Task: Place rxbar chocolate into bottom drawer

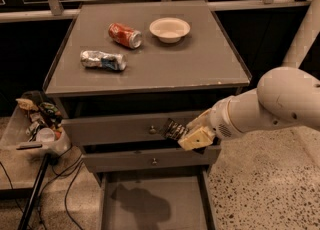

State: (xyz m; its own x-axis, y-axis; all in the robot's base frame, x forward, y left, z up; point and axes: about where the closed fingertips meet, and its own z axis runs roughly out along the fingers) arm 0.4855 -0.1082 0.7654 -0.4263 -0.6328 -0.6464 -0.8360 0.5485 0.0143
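Observation:
My gripper [189, 133] is in front of the cabinet's upper drawers, shut on the rxbar chocolate [174, 129], a small black wrapper with pale stripes that sticks out to the left of the fingers. The white arm reaches in from the right. The bottom drawer [192, 203] is pulled open below, a wide shallow grey tray with nothing in it but the arm's shadow. The bar hangs above the drawer's back right part, level with the gap between the two upper drawers.
On the cabinet top lie a red soda can [124, 35], a crushed silver-blue can [103, 60] and a white bowl [169, 28]. Two shut grey drawers with knobs [152, 130] sit above the open one. A bin of clutter [37, 124] and cables stand at left.

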